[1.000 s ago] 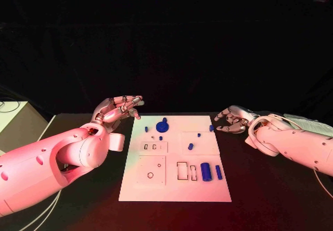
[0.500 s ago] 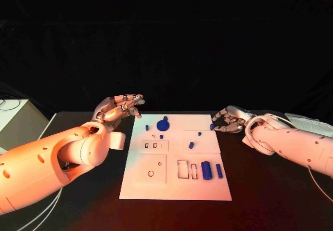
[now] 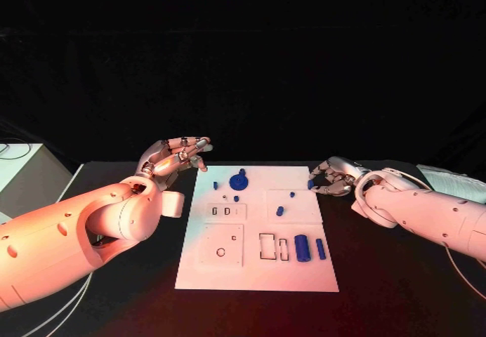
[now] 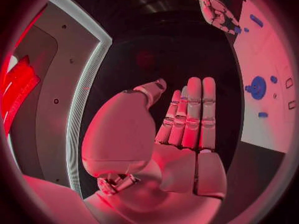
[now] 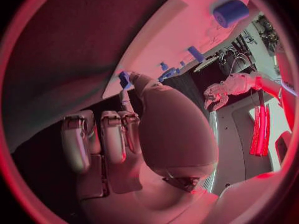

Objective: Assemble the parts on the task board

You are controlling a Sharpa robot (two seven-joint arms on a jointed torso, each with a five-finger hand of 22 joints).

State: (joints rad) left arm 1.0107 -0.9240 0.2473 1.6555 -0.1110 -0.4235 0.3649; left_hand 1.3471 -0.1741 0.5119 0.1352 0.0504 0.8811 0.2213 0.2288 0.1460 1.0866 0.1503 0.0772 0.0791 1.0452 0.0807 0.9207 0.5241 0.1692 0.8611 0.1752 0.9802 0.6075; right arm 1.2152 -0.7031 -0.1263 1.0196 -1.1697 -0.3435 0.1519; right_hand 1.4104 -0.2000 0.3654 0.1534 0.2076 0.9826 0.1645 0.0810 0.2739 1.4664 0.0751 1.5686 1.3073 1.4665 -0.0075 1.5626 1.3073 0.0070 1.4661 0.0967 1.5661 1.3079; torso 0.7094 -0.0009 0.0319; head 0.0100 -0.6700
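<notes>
The task board (image 3: 258,228) lies flat in the middle of the black surface (image 3: 395,281). The landmark here is the round blue disc (image 3: 238,182), which sits near the far edge of the board.

The left hand (image 3: 172,160) is raised beside the far left corner of the board, to the left of the disc and apart from it. Its fingers (image 4: 193,112) are stretched out close together, they hold nothing and they touch no part.

The right hand (image 3: 334,177) is at the right edge of the board, on the other side of the disc, at about the same depth. Its fingers (image 5: 102,139) are curled in. A small blue peg (image 3: 310,184) stands at this right edge, and in the right wrist view the tip of one finger is at this peg (image 5: 124,78); I cannot tell if the hand really pinches it or only touches it.

Nearer to the robot than the disc, a large blue cylinder (image 3: 300,248) and a thinner blue bar (image 3: 320,249) lie side by side on the board. Some small blue pieces are scattered between them and the disc.
</notes>
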